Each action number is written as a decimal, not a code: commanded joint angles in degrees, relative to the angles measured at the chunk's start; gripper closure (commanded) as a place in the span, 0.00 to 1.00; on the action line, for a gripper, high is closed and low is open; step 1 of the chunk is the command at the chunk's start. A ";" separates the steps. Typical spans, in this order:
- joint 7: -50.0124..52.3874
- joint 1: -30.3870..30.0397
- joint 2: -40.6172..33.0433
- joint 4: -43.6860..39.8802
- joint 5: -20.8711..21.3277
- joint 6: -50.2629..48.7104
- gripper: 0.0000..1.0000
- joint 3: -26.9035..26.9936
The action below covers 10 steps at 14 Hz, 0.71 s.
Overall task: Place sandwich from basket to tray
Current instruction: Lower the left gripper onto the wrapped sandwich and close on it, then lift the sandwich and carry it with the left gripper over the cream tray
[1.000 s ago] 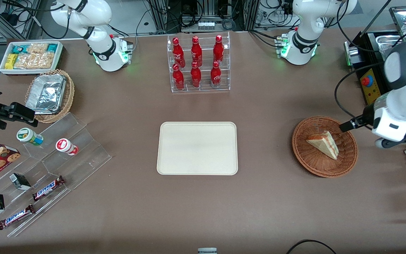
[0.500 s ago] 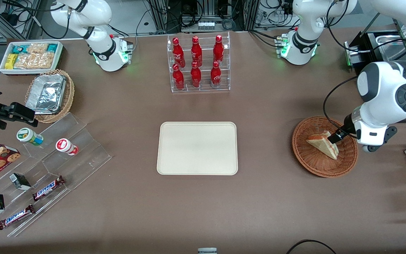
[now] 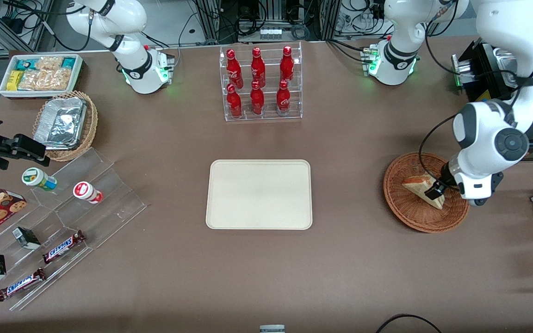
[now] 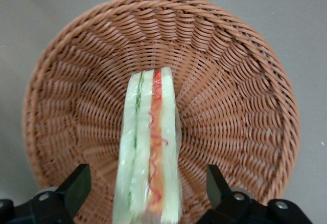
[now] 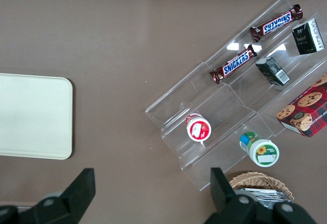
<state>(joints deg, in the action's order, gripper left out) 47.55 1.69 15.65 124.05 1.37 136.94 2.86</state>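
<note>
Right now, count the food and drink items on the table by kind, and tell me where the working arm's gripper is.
Red cola bottles in the clear rack: 6
Snickers bars: 2
Small round cups: 2
Triangular cream-bread sandwich in the reddish-brown wicker basket: 1
Total: 11
The gripper, fingers open, straddles the sandwich.

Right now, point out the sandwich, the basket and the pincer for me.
sandwich (image 4: 150, 147), left wrist view, on its filling edge.
basket (image 3: 410, 219), front view, on its woven rim.
pincer (image 4: 148, 185), left wrist view, between its open fingers, straddling the sandwich.
</note>
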 commanded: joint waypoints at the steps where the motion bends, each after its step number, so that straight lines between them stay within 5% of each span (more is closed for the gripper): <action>1: 1.49 -0.20 1.92 2.07 0.04 5.17 0.00 -0.13; 3: 1.76 -0.03 2.72 1.98 0.12 5.27 0.10 -0.13; 6: 0.98 0.24 2.02 1.81 0.39 3.17 0.66 -0.13; 10: 0.71 2.51 -3.33 -3.79 1.09 -10.59 0.76 -0.75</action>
<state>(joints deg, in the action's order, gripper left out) 47.97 2.31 16.80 123.21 1.38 134.49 2.35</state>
